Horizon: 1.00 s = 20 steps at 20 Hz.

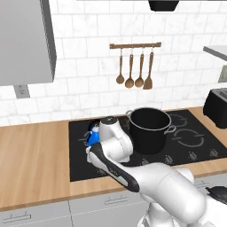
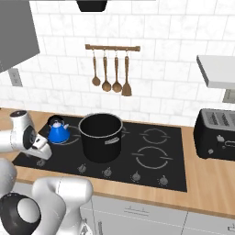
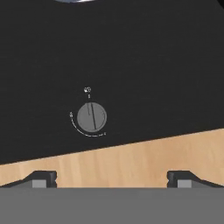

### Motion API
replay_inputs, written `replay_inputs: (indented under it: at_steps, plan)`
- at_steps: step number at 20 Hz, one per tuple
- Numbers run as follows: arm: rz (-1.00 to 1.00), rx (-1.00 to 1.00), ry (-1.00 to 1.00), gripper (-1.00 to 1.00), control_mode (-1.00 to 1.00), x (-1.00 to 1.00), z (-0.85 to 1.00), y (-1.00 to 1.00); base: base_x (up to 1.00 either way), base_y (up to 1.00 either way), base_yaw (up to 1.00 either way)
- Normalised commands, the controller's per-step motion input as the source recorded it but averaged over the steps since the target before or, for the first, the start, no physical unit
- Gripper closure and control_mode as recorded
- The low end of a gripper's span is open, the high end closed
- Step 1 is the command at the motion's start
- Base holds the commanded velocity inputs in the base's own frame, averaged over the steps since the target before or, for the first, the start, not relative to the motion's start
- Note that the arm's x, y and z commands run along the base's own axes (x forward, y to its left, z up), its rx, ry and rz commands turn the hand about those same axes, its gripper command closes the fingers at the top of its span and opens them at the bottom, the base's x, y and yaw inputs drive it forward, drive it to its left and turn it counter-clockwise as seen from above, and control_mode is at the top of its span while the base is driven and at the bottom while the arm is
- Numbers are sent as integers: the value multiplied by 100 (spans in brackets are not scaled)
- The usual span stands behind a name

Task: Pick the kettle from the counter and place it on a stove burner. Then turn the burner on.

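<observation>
kettle [image 2: 58,132]: one, on the burner [image 2: 69,140] left of the pot [image 2: 101,137]
knobs: five
jaws: released, above the leftmost knob [image 3: 92,117]

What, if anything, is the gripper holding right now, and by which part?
Nothing: the gripper is open and empty above a stove knob; the kettle sits on the cooktop.

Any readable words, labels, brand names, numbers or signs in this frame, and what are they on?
No words, brands or numbers can be read.
Round grey stove knob on the glossy black cooktop glass: a small white mark above it and a thin white arc below it, too small to read.
Row of knobs along the cooktop's front edge: markings too small to tell.
Black toaster, small bright blue kettle, big black pot: no label visible.
</observation>
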Motion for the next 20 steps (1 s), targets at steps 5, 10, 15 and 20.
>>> replay_inputs:
  at_steps: [5, 10, 15, 20]
  plan:
    - [0, 3, 8, -100, -100, 23, -34, 2, 0, 0, 0]
    - [0, 0, 10, -100, -100, 28, -37, 5, 0, 0, 0]
    - [0, 0, 10, -100, -100, 25, -28, 25, 0, 0, 0]
    - [0, -1, 11, -100, -100, 26, -19, 31, 0, 0, 0]
